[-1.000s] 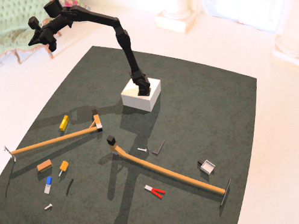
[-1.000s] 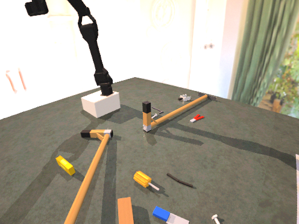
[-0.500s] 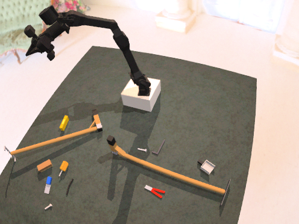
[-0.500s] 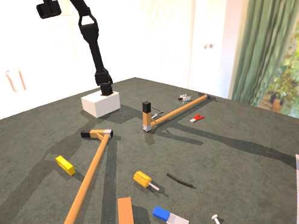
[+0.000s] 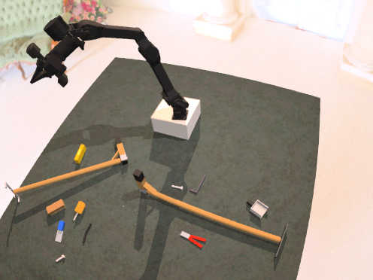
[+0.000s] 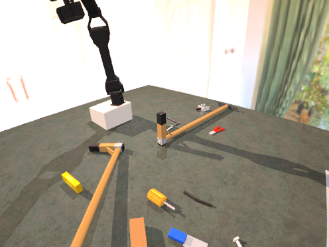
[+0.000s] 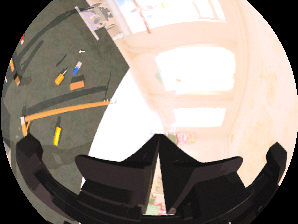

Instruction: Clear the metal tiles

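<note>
My gripper (image 5: 31,81) (image 7: 159,136) is shut and empty, high in the air beyond the table's left edge; its fingers are out of frame in the exterior view. A long wooden-handled tool (image 5: 214,214) (image 6: 199,121) lies at the right, with a thin dark flat blade (image 5: 278,248) at its far end and its black-tipped grip standing up. A second long-handled tool (image 5: 68,176) (image 6: 96,199) (image 7: 70,109) lies at the left, with a thin pronged end (image 5: 13,192). I cannot make out a steel plate, metal tiles or a catch box.
A white block (image 5: 171,126) (image 6: 111,116) carries the arm. A small white tray (image 5: 259,209) lies right. Around the tools lie a yellow block (image 5: 80,153) (image 6: 71,182), orange block (image 5: 56,207), screwdriver (image 5: 80,208), blue-handled piece (image 5: 61,226), red pliers (image 5: 197,238) and hex key (image 5: 199,185).
</note>
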You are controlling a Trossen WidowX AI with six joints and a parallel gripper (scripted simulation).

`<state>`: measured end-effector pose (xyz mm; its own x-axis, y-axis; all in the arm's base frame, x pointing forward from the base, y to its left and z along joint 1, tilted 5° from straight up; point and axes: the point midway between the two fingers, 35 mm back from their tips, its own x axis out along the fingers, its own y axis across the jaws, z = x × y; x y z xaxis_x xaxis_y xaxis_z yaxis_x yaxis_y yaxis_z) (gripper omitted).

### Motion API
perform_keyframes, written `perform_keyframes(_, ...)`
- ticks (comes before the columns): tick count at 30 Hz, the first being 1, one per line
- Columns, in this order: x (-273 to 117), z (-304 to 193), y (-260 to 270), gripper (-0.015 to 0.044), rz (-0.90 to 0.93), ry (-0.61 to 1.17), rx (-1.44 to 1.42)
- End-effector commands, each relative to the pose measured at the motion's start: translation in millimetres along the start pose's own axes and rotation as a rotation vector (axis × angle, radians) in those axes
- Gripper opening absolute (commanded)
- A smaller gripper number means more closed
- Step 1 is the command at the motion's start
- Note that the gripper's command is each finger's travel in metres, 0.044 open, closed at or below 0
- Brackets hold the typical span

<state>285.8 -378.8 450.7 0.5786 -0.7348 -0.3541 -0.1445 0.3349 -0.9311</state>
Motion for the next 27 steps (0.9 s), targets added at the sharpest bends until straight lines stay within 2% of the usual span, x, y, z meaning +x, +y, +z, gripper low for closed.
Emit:
perform_keyframes(1, 9, 14, 7, 0.0000, 0.024, -0.022, 0.021)
perform_keyframes(27, 34, 99, 44, 0.0000, 0.139, -0.160, 0.115)
